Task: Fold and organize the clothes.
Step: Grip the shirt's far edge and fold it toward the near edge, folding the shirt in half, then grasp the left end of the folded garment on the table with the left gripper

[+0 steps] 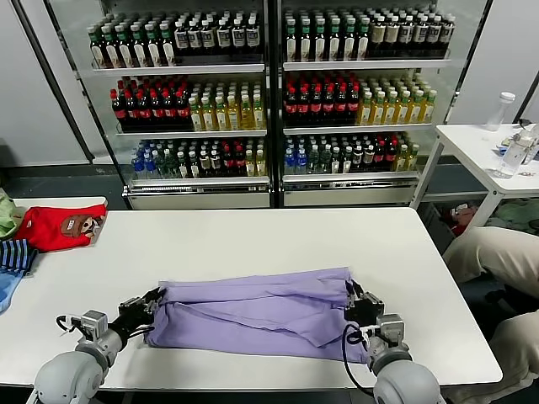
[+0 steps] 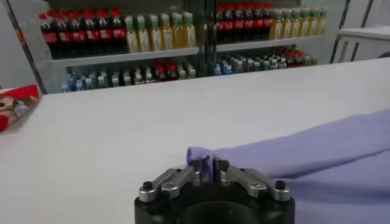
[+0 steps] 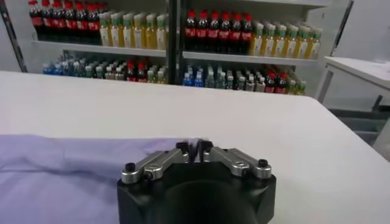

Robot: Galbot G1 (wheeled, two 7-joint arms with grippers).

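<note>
1. The lavender T-shirt [image 1: 253, 313] lies on the white surface [image 1: 253, 240], near its front edge and roughly centred between the two arms. It is folded over into a wide band running left to right, with soft creases across it and a loose flap hanging lower toward the right end.
2. No print shows on the visible side of the shirt; it looks plain.
3. The left claw [image 1: 150, 305] is at the shirt's left end, low over the surface. In the left wrist view the left claw [image 2: 207, 170] has its fingers slightly apart and opening around a small bunched corner of the purple fabric, so it is easing its grip on the shirt.
4. The right claw [image 1: 357, 300] is at the shirt's right end. In the right wrist view the right claw [image 3: 196, 150] is slightly open and opening, with the fabric edge between the tips.
5. At the far left of the surface lie a red garment with a brown cartoon print [image 1: 59, 225] and a blue-striped garment [image 1: 15, 257], well apart from the shirt.
6. Behind the surface stand glass-fronted coolers [image 1: 269, 101] filled with rows of bottled drinks.
7. To the right is a second white table [image 1: 480, 147] carrying clear bottles.
</note>
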